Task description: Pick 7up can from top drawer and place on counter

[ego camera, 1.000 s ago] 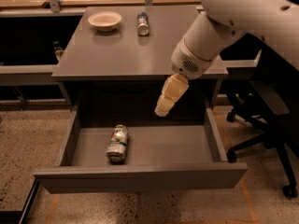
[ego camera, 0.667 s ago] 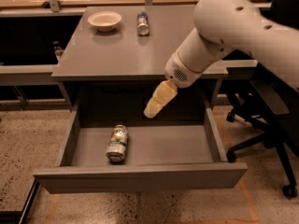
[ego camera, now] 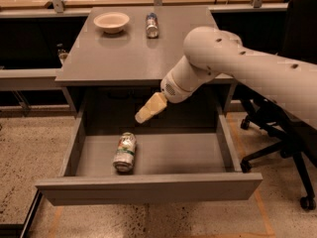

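Observation:
The 7up can lies on its side in the left half of the open top drawer, its silver end toward the front panel. My gripper, with cream-coloured fingers, hangs over the drawer's back part, above and a little right of the can, clear of it. The white arm reaches in from the right, across the counter's front edge. The grey counter is the tabletop above the drawer.
A white bowl and a darker blue-and-silver can stand at the back of the counter. A black office chair stands at the right of the drawer. The floor is speckled.
The gripper has moved left and down over the drawer, closer to the 7up can. The can has not moved.

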### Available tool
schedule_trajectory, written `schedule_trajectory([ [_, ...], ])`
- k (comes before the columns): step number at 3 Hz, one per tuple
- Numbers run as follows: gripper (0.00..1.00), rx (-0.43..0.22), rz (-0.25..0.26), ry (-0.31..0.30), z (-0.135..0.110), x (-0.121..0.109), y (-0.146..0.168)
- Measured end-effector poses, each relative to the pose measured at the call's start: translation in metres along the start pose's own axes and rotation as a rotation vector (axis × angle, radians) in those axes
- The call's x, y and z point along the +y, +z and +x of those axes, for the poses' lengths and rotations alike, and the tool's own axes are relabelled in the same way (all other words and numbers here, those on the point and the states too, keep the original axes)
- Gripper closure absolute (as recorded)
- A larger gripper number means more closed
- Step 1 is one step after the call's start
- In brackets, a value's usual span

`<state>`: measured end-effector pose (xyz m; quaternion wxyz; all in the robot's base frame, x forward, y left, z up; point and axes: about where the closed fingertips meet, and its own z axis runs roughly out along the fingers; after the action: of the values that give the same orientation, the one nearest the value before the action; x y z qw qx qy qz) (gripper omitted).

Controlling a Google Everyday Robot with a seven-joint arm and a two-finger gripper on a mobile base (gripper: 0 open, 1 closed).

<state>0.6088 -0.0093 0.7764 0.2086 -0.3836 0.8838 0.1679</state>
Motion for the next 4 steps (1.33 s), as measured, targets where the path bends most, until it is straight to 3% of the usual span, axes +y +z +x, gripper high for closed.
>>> schedule_trajectory([
  [2,0.0,0.015,-0.033,0.086,0.003,-0.004,0.008],
  [4,0.0,0.109,-0.199,0.167,0.012,0.039,0.076],
])
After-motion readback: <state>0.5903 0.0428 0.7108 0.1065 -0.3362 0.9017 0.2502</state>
